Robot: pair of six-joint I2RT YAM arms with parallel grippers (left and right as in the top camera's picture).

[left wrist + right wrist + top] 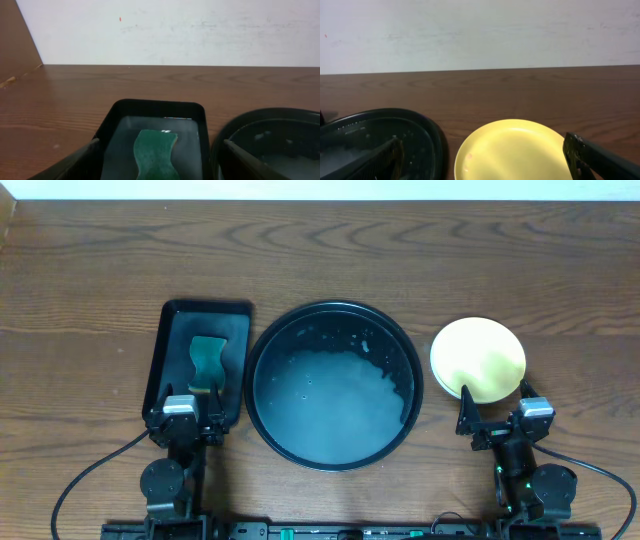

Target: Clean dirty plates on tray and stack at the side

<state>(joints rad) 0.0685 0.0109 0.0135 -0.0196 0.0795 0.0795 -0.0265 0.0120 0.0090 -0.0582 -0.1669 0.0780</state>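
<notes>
The round black tray [252,380] sits mid-table and holds only cloudy, foamy water; it also shows in the left wrist view [270,120] and the right wrist view [380,125]. The pale yellow plate [478,360] lies on the table to the tray's right [515,150]. The two mint-blue plates are not visible; I cannot tell whether they lie under the yellow one. My right gripper [495,402] is open and empty at the yellow plate's near edge [487,165]. My left gripper [195,395] is open and empty over the near end of a green sponge [160,165].
A smaller rectangular black tray [175,315] stands left of the round tray, wet inside, with the green sponge [206,358] lying in it [156,150]. Bare wooden table stretches behind both trays to a white wall.
</notes>
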